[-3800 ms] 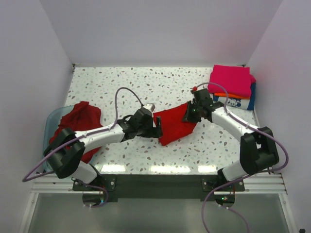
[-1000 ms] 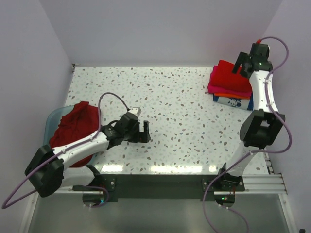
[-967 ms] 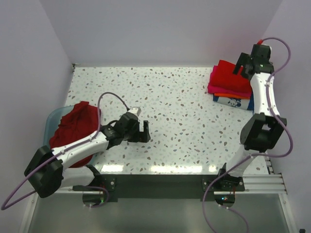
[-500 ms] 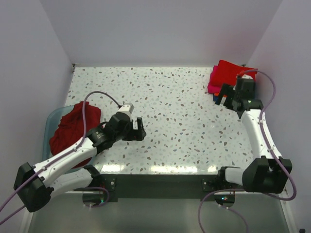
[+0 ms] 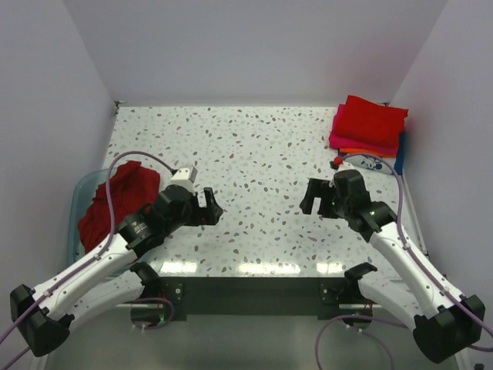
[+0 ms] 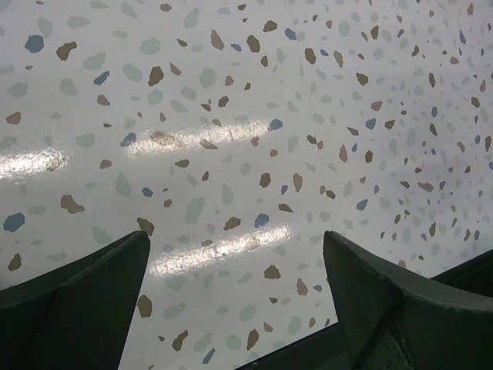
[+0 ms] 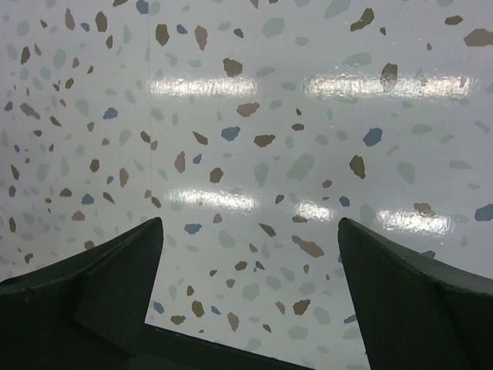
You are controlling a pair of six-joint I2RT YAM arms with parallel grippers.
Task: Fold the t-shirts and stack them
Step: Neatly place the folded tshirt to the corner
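Observation:
A stack of folded t-shirts sits at the back right corner in the top view, a red one (image 5: 371, 120) on top, magenta (image 5: 339, 139) and orange layers under it, and a white one with blue print (image 5: 374, 163) at the bottom. A crumpled red t-shirt (image 5: 115, 202) lies in the teal tub (image 5: 79, 193) at the left. My left gripper (image 5: 206, 208) hovers open over bare table right of the tub. My right gripper (image 5: 314, 197) hovers open over bare table in front of the stack. Both wrist views show only speckled tabletop between wide-apart fingers (image 6: 85, 297) (image 7: 92, 289).
The speckled table (image 5: 262, 154) is walled on the left, back and right. The tub overhangs the left edge. A dark rail (image 5: 254, 293) runs along the near edge by the arm bases.
The right arm has left the red shirt on the stack and swung back over the table, right of the middle. The left arm has drawn back a little toward its base.

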